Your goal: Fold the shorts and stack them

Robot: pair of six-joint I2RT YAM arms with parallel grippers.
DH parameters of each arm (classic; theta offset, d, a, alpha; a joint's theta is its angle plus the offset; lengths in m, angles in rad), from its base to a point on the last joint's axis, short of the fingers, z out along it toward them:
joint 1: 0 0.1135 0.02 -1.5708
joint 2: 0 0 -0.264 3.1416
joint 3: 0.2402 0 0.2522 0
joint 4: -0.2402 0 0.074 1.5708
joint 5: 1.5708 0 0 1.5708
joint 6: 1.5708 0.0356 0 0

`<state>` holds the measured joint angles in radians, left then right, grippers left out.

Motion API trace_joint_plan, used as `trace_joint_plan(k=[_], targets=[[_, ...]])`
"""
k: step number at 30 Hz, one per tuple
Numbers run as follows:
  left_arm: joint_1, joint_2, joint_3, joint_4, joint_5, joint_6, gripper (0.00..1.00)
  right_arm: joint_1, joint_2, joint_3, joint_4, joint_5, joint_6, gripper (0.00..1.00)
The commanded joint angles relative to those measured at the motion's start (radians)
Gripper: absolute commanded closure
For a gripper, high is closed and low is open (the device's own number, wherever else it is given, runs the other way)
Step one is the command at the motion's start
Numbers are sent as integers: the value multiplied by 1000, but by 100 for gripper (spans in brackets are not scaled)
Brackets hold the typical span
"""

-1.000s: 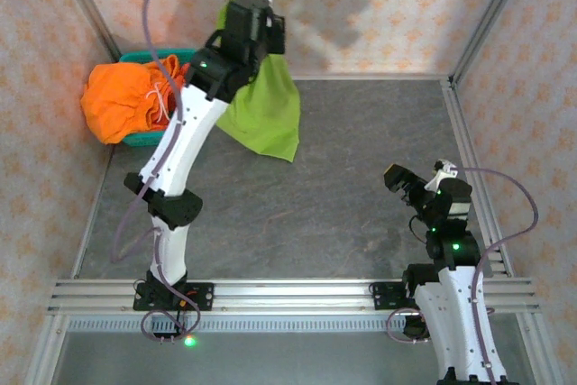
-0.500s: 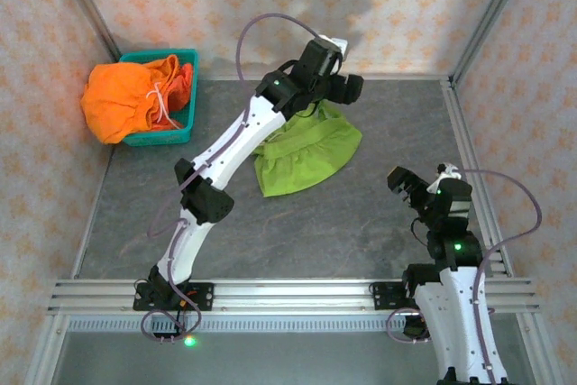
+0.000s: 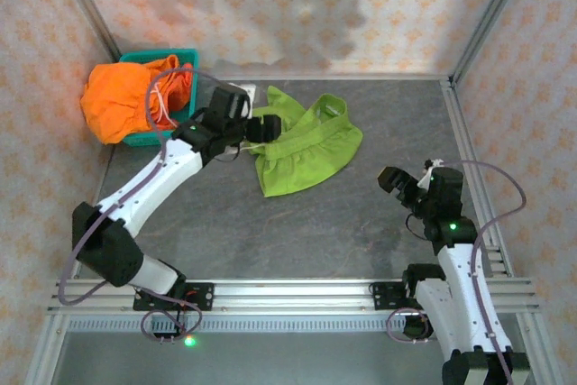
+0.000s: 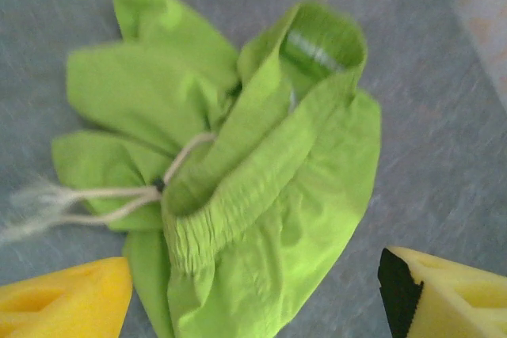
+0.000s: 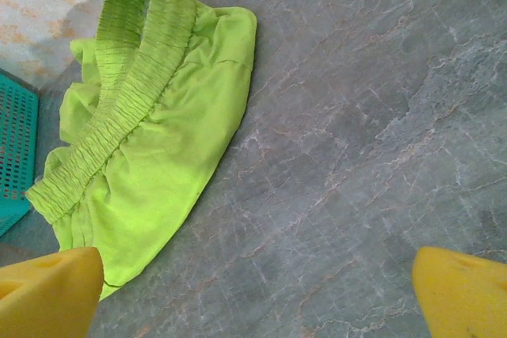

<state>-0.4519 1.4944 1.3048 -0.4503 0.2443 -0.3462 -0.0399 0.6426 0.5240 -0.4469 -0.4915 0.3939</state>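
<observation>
Lime shorts [image 3: 302, 152] lie crumpled, white drawstring [image 4: 103, 195] trailing; left fingers [image 4: 63, 302] and right fingers [image 5: 47, 290] spread, grasping nothing.

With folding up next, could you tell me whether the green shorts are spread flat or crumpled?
Crumpled, not folded. The lime green shorts lie bunched on the table, waistband twisted across the heap, drawstring trailing out.

left gripper [image 3: 260, 127]: it had been closed on the lime green shorts [image 3: 306, 146] and held them up high; then it opened, came down low and drew back.
lime green shorts: they had hung from the fingers; afterwards they lay crumpled on the table [image 3: 361, 223], just ahead of the open fingers, free of them.
</observation>
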Motion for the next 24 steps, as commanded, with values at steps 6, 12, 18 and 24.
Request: trace_joint_plan(k=[6,12,18,24], targets=[[17,201,-14,90,73,-36,33,6,-16,36,6,-21,26,1],[16,328,59,81,85,-54,42,6,-29,24,-9,-9,24,0],[17,395,97,3,-37,-22,47,4,-24,21,-21,0,14,0],[17,372,119,-34,-137,1,39,4,-14,11,-20,4,9,1]])
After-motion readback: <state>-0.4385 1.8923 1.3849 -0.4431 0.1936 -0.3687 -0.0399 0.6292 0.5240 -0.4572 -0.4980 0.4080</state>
